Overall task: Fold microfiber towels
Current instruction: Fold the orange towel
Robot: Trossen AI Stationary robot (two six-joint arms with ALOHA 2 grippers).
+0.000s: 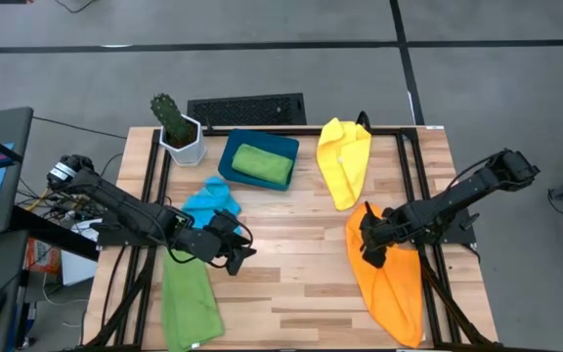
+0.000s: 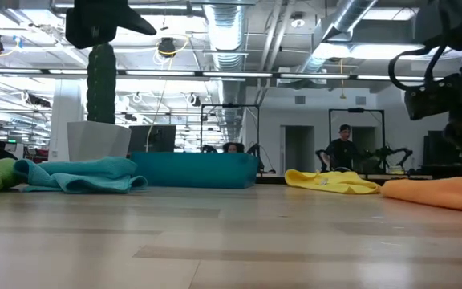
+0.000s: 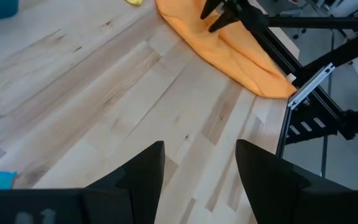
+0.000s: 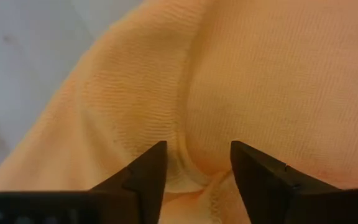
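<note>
Right gripper [image 4: 194, 163] presses down on the orange towel [image 1: 391, 284] at the table's [image 1: 291, 284] right side, fingers apart around a fold. Left gripper [image 3: 197, 165] waits open over bare wood.

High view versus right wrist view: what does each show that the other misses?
Only the high view shows the folded green microfiber towel in the dark teal rectangular tray, the yellow towel, the sky-blue towel and the left gripper. Only the right wrist view shows the orange fabric bunched between the right gripper fingers. Both show the orange microfiber towel.
</note>
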